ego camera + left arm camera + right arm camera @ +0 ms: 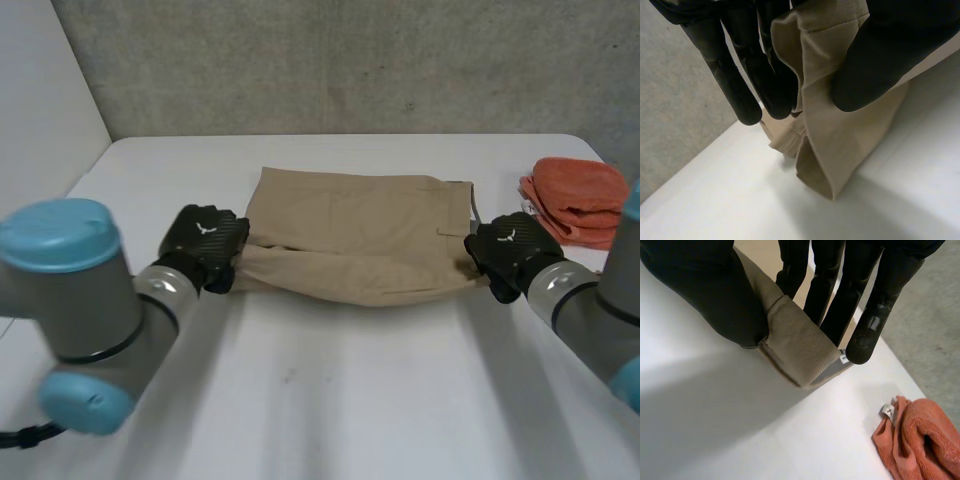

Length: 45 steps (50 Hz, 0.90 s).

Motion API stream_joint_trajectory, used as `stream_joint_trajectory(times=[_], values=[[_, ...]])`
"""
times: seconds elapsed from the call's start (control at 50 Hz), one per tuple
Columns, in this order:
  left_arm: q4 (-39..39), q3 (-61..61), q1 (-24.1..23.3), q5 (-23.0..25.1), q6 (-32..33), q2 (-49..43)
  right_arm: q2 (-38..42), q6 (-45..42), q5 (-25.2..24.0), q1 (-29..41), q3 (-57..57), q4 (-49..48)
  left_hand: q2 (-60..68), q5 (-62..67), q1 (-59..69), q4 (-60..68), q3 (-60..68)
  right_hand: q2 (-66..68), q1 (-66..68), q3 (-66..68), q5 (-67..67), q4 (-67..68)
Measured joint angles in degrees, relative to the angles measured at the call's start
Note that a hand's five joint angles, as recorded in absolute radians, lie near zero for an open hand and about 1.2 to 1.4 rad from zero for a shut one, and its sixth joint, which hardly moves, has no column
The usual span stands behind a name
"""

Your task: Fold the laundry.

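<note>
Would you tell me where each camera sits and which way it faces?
Head view: between and behind the arms, looking down at the white table; both arms, left hand, right hand show.
Left wrist view: on that wrist, along the palm; left hand pinches the tan garment.
Right wrist view: on that wrist, along the palm; right hand pinches the garment's other end.
Shared: head and right wrist views show the orange towel.

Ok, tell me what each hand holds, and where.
Both pinch the tan pants: left hand at their left end, right hand at their right end.
</note>
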Motion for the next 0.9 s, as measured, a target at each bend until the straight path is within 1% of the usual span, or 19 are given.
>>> stream_joint_trajectory(times=[0.04, 0.06, 0.1, 0.12, 0.14, 0.16, 0.2, 0.22, 0.24, 0.32, 0.4, 0.42, 0.44, 0.5, 0.58, 0.6, 0.68, 0.78, 0.9], values=[[-1.69, -1.99, -0.07, 0.07, 0.35, 3.52, -1.38, -1.69, -0.02, -0.02, -0.02, 3.59, 0.00, 0.04, 0.00, 0.00, 0.00, 0.00, 0.00, 0.00, 0.00, 0.00], [-4.06, -3.65, -0.14, 0.13, 1.02, 6.57, -3.09, -4.41, 0.04, -0.08, -0.06, 8.98, 0.04, 0.00, 0.00, 0.00, 0.03, 0.00, 0.00, 0.00, 0.00, 0.00], [-7.35, -5.28, -0.23, 0.21, 2.17, 9.33, -4.35, -6.71, 0.13, -0.18, -0.01, 13.43, 0.04, 0.00, 0.00, 0.00, 0.04, 0.00, 0.00, 0.00, 0.00, 0.01], [-10.48, -6.46, -0.33, 0.30, 3.50, 11.16, -5.35, -8.60, 0.17, -0.30, 0.08, 17.03, 0.05, 0.00, 0.00, 0.00, 0.04, 0.00, 0.00, 0.00, 0.00, 0.00], [-11.57, -6.85, -0.36, 0.33, 4.02, 11.71, -5.70, -9.23, 0.18, -0.34, 0.13, 18.20, 0.05, 0.00, 0.00, 0.00, 0.04, 0.00, 0.00, 0.00, 0.00, 0.01], [-17.11, -8.59, -0.61, 0.58, 6.86, 13.90, -7.36, -12.12, 0.13, -0.55, 0.54, 23.72, 0.05, 0.04, 0.00, 0.00, 0.04, 0.00, 0.00, 0.00, 0.00, 0.01], [-19.20, -9.20, -0.73, 0.70, 8.04, 14.53, -8.04, -13.23, 0.08, -0.64, 0.76, 25.82, 0.05, 0.04, 0.00, 0.00, 0.04, 0.00, 0.00, 0.00, 0.00, 0.01], [-24.51, -10.63, -1.11, 1.08, 11.32, 15.77, -9.50, -15.42, -0.11, -0.78, 1.29, 29.95, 0.06, 0.00, 0.00, 0.01, 0.04, 0.00, 0.00, 0.00, 0.00, 0.01], [-27.24, -11.32, -1.40, 1.37, 13.21, 16.26, -10.35, -16.63, -0.32, -0.86, 1.61, 32.10, 0.08, 0.00, 0.00, 0.01, 0.04, 0.00, 0.00, 0.00, 0.00, 0.01], [-31.10, -12.23, -2.08, 2.07, 16.91, 16.62, -11.91, -18.61, -1.18, -0.87, 2.10, 35.49, 0.10, 0.00, 0.00, 0.01, 0.04, 0.00, 0.00, 0.00, 0.00, 0.01], [-29.11, -11.20, -2.45, 2.48, 18.14, 15.74, -12.39, -18.41, -2.28, -0.80, 1.75, 35.47, 0.11, 0.14, 0.07, 0.02, 0.04, 0.00, 0.00, 0.00, 0.00, 0.01], [-26.03, -9.70, -2.56, 2.51, 17.95, 14.51, -11.74, -16.75, -2.69, -0.77, 1.05, 33.46, 0.12, 0.53, 0.62, 0.02, 0.04, 0.00, 0.14, 0.00, 0.04, 0.01], [-26.03, -9.70, -2.56, 2.51, 17.95, 14.51, -11.74, -16.75, -2.69, -0.77, 1.05, 33.46, 0.12, 0.53, 0.62, 0.02, 0.04, 0.00, 0.14, 0.00, 0.04, 0.01], [-18.32, -4.89, -2.63, 2.32, 16.23, 10.18, -8.00, -11.32, -2.75, -0.50, -1.40, 26.65, 0.14, 0.57, 0.84, 0.11, 0.04, 0.03, 1.21, 0.00, 0.28, 0.03], [-12.67, 1.19, -2.50, 1.79, 13.90, 4.13, -3.40, -6.73, -1.66, 0.01, -4.46, 19.88, 0.15, 0.57, 0.85, 0.22, 0.10, 0.03, 1.21, 0.00, 0.28, 0.03], [-10.55, 5.06, -2.38, 1.18, 12.71, 0.20, -0.90, -5.02, -0.67, 0.51, -6.28, 16.61, 0.15, 0.57, 0.85, 0.22, 0.10, 0.03, 1.21, 0.00, 0.28, 0.03], [-7.70, 14.78, -2.11, -1.09, 10.72, -9.42, 5.74, -3.01, 3.31, 2.94, -11.75, 9.74, 0.16, 0.57, 0.86, 0.22, 0.12, 0.04, 1.21, 0.00, 0.26, 0.04], [-5.88, 25.91, -1.79, -4.47, 10.22, -19.72, 14.34, -3.06, 8.92, 6.09, -20.41, 3.98, 0.18, 0.57, 0.87, 0.23, 0.12, 0.04, 1.21, 0.00, 0.28, 0.05], [-2.61, 35.28, -1.58, -6.49, 10.52, -28.17, 22.86, -4.32, 11.67, 7.69, -29.71, 0.55, -0.07, 0.35, 0.79, -0.07, -0.09, 0.04, 1.21, 0.00, 0.28, 0.05]])
